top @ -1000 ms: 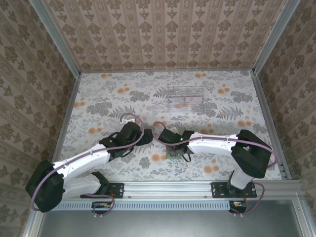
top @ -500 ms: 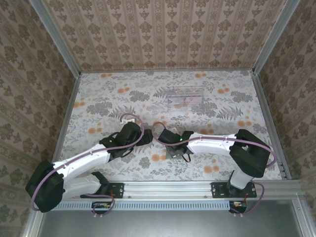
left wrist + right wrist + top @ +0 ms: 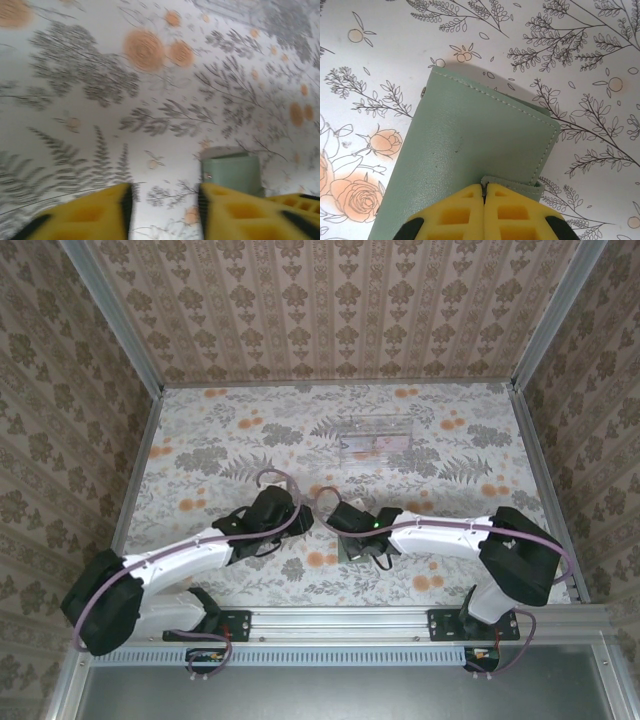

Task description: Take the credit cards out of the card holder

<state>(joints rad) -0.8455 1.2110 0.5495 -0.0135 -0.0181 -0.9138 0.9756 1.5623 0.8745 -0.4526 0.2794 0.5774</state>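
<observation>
Green card holder (image 3: 470, 135) flat on floral tabletop (image 3: 580, 50); right fingers (image 3: 512, 212) pinched shut on its flap; left fingers (image 3: 90, 212) narrowly parted, empty, nearby.

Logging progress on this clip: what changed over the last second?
The left arm swung slightly right, carrying the left gripper toward the card holder. The right gripper barely moved and is shut on its tab. Card holder and clear tray stayed put.

The holder (image 3: 470, 140), pale green with stitched edges, lay closed and flat, skewed on the floral table (image 3: 580, 45).
</observation>
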